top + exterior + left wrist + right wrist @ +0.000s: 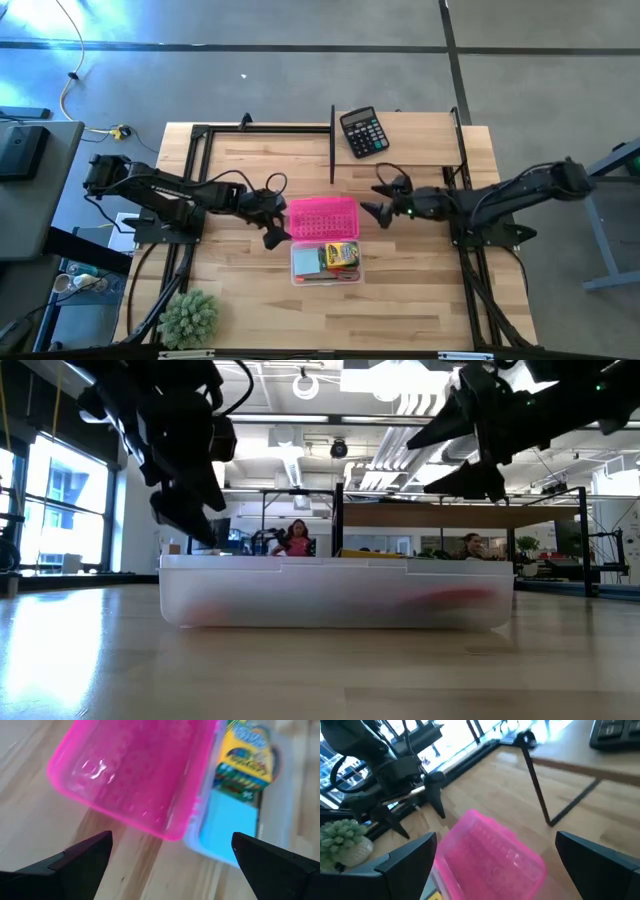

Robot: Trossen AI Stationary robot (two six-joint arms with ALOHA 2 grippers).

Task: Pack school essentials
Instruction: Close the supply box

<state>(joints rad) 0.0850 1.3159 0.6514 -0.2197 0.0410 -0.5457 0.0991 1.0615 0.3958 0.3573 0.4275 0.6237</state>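
A clear plastic case (325,264) lies on the table with its pink lid (322,218) swung open toward the far edge. Inside it lie a yellow-green crayon box (343,254) and a light blue notepad (308,258), which the left wrist view also shows, crayon box (247,755) and notepad (230,822). Something red (450,597) shows through the case wall; other stationery is also in view. My left gripper (280,222) hovers open at the lid's left edge. My right gripper (372,200) hovers open at its right edge. Both grippers are raised above the case (335,595).
A black calculator (363,131) lies near the table's far edge. A fuzzy green plant (189,317) stands at the near left corner. Black frame rails (332,145) cross the far half of the table. Bare wood lies near the case's front and right.
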